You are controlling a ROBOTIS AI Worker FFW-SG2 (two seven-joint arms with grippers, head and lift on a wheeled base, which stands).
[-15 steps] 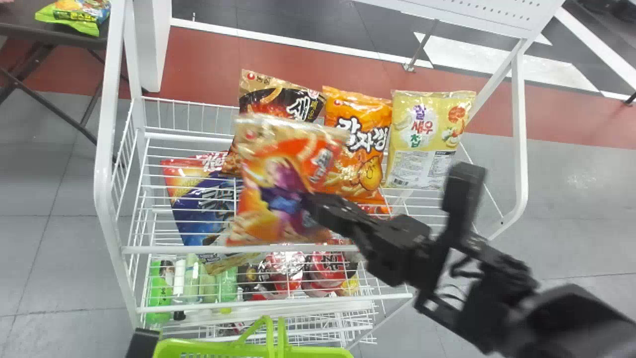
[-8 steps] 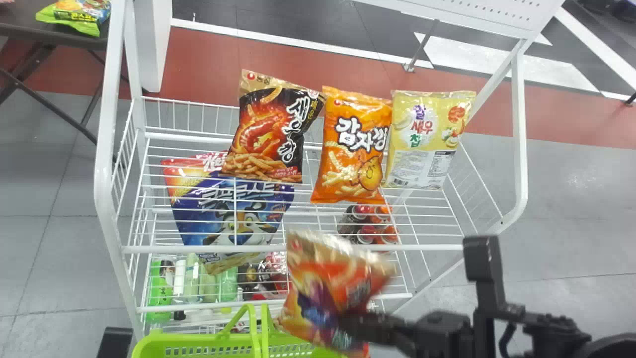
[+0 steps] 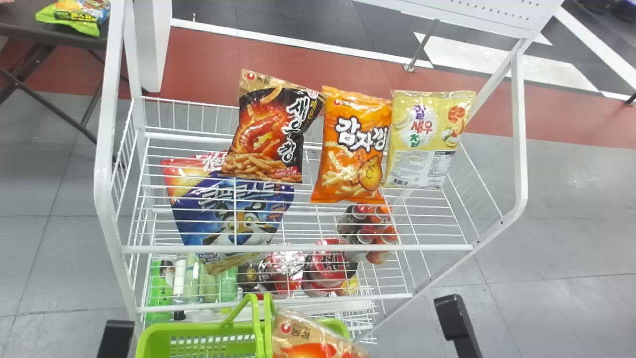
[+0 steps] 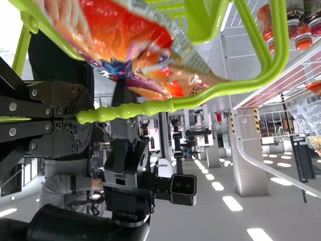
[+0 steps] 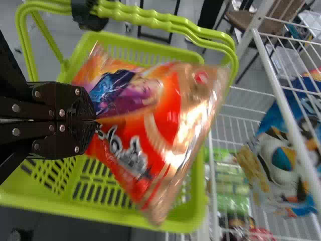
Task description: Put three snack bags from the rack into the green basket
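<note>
Lowering orange-red snack bag (image 5: pixel 145 110) looks like step in hand. Bag hangs over mouth of green basket (image 5: pixel 100 210), right of raised handles (image 3: pixel 257 325). Right gripper (image 5: pixel 95 121) pinches bag, fingers closed at end away from gold seam; long axis runs from fingertips toward rack (image 3: pixel 298 247). Left gripper (image 4: pixel 90 115) clamps basket by handle; right arm is one bearing bag. Drop probably wants gold end clear of handles and rack-side rim

Grey floor (image 3: pixel 571 209), red band (image 3: pixel 208 64), dark table (image 3: pixel 20 25); bright ceiling lights (image 4: pixel 232 203), perhaps a pillar (image 4: pixel 248 173).
</note>
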